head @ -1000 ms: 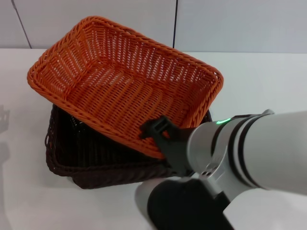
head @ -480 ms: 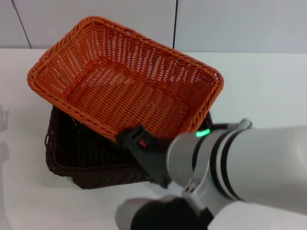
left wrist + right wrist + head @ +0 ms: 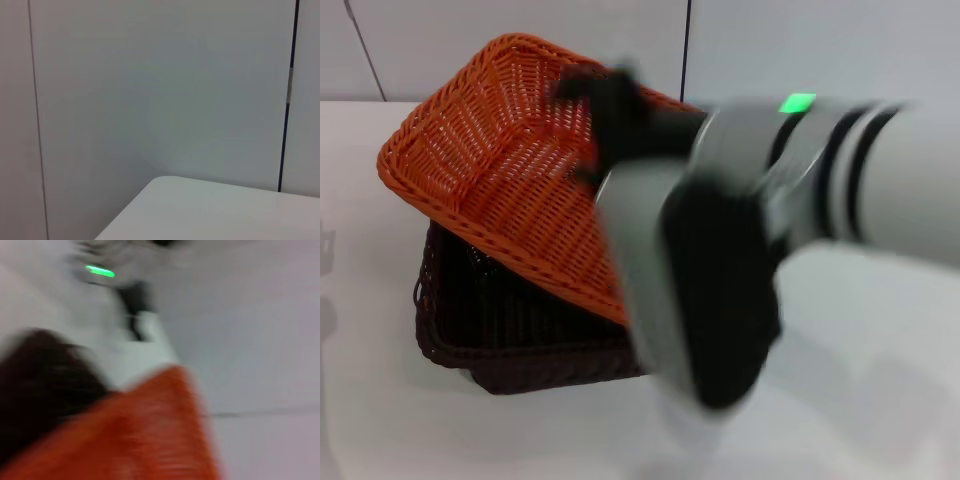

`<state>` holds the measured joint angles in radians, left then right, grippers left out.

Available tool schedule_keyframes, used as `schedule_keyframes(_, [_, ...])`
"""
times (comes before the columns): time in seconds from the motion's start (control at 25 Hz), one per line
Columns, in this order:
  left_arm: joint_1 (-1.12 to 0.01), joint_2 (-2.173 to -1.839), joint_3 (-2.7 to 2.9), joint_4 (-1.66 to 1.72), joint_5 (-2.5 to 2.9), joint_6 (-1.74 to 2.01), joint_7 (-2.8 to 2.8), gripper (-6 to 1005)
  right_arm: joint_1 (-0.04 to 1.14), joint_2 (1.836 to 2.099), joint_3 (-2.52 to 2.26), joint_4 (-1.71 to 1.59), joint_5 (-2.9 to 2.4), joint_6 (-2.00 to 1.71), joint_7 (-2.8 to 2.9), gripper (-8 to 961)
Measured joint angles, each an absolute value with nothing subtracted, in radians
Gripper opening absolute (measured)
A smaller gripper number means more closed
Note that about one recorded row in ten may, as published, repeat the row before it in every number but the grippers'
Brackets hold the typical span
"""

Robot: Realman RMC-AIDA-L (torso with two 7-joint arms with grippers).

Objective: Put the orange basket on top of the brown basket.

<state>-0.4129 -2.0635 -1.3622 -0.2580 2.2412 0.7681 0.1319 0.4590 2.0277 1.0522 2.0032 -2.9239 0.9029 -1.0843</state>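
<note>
Askew, orange basket (image 3: 490, 160) atop brown basket (image 3: 500, 330).

The orange basket (image 3: 490, 170) is sitting skewed on top of the brown basket (image 3: 510, 330), tilted, with its far left corner riding high and its near long rim sloping down across the dark one's opening. It is a bright rectangular woven tray with open-weave sloping sides and a braided rim. The brown basket, nearly black and of the same woven shape, is lying flat beneath it, its near left corner and front wall showing.
</note>
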Motion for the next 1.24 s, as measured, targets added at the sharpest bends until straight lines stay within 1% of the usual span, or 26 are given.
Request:
schedule_keyframes(0.04, [-0.412,-2.063,-1.362,-0.259,2.241,0.769,0.132,797,0.459,2.028,1.052,2.003,-2.924,0.903,-1.084,641])
schedule_keyframes(0.08, [-0.412,-2.063,-1.362,-0.259,2.241,0.77,0.132,797,0.424,2.032,1.079,2.001,-2.923,0.83,-1.067,641])
schedule_keyframes(0.16, [-0.41,-2.063,-1.362,-0.262,2.241,0.775,0.132,797,0.336,2.051,1.129,2.0,-2.922,0.666,-1.013,641])
schedule_keyframes(0.2, [-0.401,-2.063,-1.362,-0.27,2.241,0.798,0.132,797,0.219,2.075,1.166,2.0,-2.921,0.474,-0.933,641])
schedule_keyframes(0.24, [-0.399,-2.064,-1.361,-0.274,2.241,0.808,0.132,797,0.219,2.075,1.166,2.0,-2.921,0.474,-0.933,641])
schedule_keyframes(0.28, [-0.396,-2.065,-1.36,-0.278,2.241,0.82,0.132,797,0.151,2.083,1.172,2.0,-2.921,0.368,-0.883,641])
schedule_keyframes(0.32, [-0.387,-2.065,-1.356,-0.291,2.244,0.843,0.132,797,0.012,2.089,1.166,1.987,-2.92,0.181,-0.775,641])
schedule_keyframes(0.36, [-0.387,-2.065,-1.356,-0.291,2.244,0.843,0.132,797,0.012,2.089,1.166,1.987,-2.92,0.181,-0.775,641])
schedule_keyframes(0.4, [-0.382,-2.065,-1.355,-0.3,2.245,0.852,0.13,797,-0.126,2.09,1.158,1.936,-2.918,-0.011,-0.641,641])
schedule_keyframes(0.48, [-0.381,-2.065,-1.355,-0.304,2.245,0.854,0.125,797,-0.217,2.091,1.162,1.841,-2.91,-0.177,-0.537,641])
schedule_keyframes(0.52, [-0.379,-2.065,-1.354,-0.309,2.246,0.857,0.118,797,-0.217,2.091,1.162,1.841,-2.91,-0.177,-0.537,641])
schedule_keyframes(0.56, [-0.379,-2.065,-1.354,-0.309,2.246,0.874,0.101,797,-0.241,2.092,1.169,1.771,-2.888,-0.266,-0.498,641])
schedule_keyframes(0.6, [-0.38,-2.065,-1.354,-0.305,2.246,0.89,0.094,797,-0.267,2.092,1.186,1.623,-2.807,-0.414,-0.459,641])
schedule_keyframes(0.64, [-0.38,-2.065,-1.354,-0.305,2.246,0.89,0.094,797,-0.267,2.092,1.186,1.623,-2.807,-0.414,-0.459,641])
schedule_keyframes(0.68, [-0.38,-2.065,-1.354,-0.303,2.246,0.896,0.094,797,-0.269,2.092,1.191,1.526,-2.722,-0.527,-0.456,641])
schedule_keyframes(0.72, [-0.38,-2.065,-1.354,-0.3,2.248,0.906,0.094,797,-0.259,2.092,1.193,1.365,-2.575,-0.74,-0.454,641])
schedule_keyframes(0.76, [-0.38,-2.065,-1.354,-0.3,2.248,0.906,0.094,797,-0.259,2.092,1.193,1.365,-2.575,-0.74,-0.454,641])
schedule_keyframes(0.8, [-0.377,-2.064,-1.354,-0.3,2.249,0.912,0.094,797,-0.237,2.087,1.174,1.212,-2.446,-0.969,-0.444,641])
schedule_keyframes(0.84, [-0.377,-2.064,-1.354,-0.3,2.249,0.912,0.094,797,-0.237,2.087,1.174,1.212,-2.446,-0.969,-0.444,641])
schedule_keyframes(0.92, [-0.374,-2.063,-1.355,-0.299,2.249,0.919,0.096,797,-0.208,2.082,1.14,1.088,-2.335,-1.178,-0.426,641])
schedule_keyframes(1.0, [-0.373,-2.062,-1.357,-0.298,2.249,0.927,0.099,797,-0.164,2.084,1.097,0.967,-2.211,-1.356,-0.408,641])
schedule_keyframes(1.24, [-0.383,-2.061,-1.364,-0.282,2.249,0.939,0.103,797,-0.078,2.083,0.993,0.815,-2.004,-1.517,-0.403,641])
